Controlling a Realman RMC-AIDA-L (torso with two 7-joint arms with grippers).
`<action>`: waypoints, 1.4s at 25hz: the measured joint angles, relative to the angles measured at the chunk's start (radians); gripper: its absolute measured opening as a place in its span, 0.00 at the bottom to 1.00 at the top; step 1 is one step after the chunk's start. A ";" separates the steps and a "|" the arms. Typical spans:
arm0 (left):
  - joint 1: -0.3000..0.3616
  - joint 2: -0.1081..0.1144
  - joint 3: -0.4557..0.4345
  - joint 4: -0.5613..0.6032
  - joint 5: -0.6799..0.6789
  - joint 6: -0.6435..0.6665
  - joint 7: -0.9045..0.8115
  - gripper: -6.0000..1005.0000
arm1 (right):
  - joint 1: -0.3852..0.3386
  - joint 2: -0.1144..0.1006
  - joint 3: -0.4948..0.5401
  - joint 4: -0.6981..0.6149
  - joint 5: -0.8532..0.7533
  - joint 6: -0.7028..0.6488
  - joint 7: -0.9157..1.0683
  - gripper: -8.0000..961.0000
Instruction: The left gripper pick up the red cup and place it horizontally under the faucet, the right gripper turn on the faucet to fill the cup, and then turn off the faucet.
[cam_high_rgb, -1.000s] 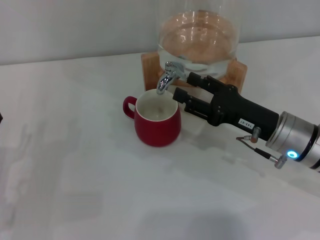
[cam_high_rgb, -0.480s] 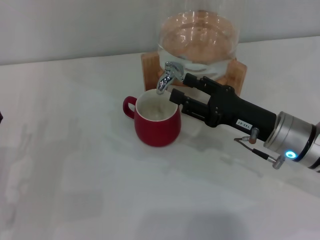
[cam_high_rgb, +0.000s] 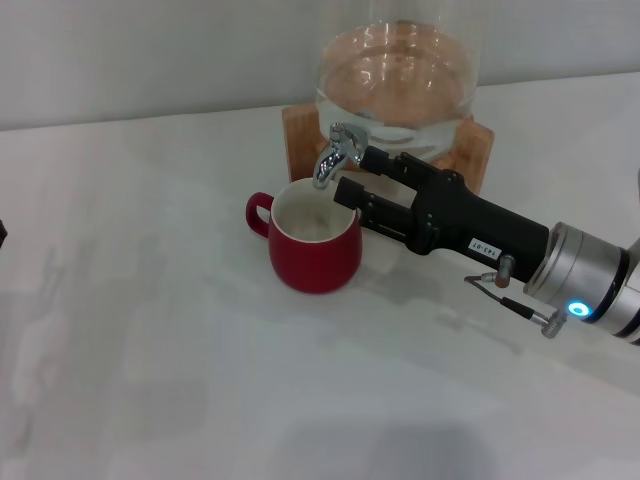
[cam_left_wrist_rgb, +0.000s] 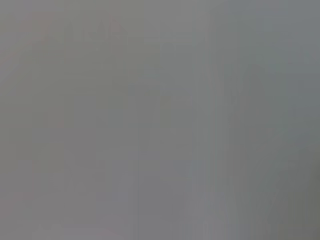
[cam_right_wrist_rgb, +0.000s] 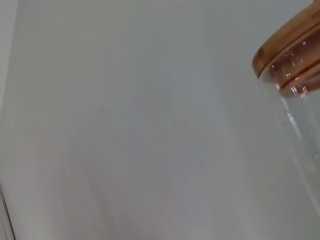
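Right now my right gripper (cam_high_rgb: 352, 174) sits just beside the faucet (cam_high_rgb: 334, 150), its long black fingers spread apart, the upper fingertip touching or nearly touching the chrome lever side and the lower one just over the far rim of the red cup (cam_high_rgb: 312, 243). I cannot tell whether the upper finger is actually pressing the lever. The cup stands upright on the white table (cam_high_rgb: 150, 330) directly below the spout, just ahead of and under the claw, with its loop handle pointing away from the gripper. Its white inside is visible; I cannot tell how much water is in it.

Behind the claw rises the clear glass jar (cam_high_rgb: 396, 70) on its wooden stand (cam_high_rgb: 300, 130), the faucet fixed at its front. From the right wrist view I only see the jar wall and its wooden lid (cam_right_wrist_rgb: 285, 42).

My left gripper is out of sight; its wrist view shows only flat grey.
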 joint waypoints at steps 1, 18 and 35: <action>0.000 0.000 0.000 0.000 0.000 0.000 0.000 0.88 | 0.000 0.000 0.000 0.000 0.000 0.000 0.000 0.75; -0.003 0.000 0.000 -0.001 0.000 0.000 0.000 0.88 | 0.012 0.000 0.005 0.014 -0.014 -0.016 0.000 0.75; 0.004 0.001 0.000 -0.004 -0.005 0.000 0.000 0.88 | -0.094 -0.004 0.016 -0.046 -0.001 -0.152 0.000 0.75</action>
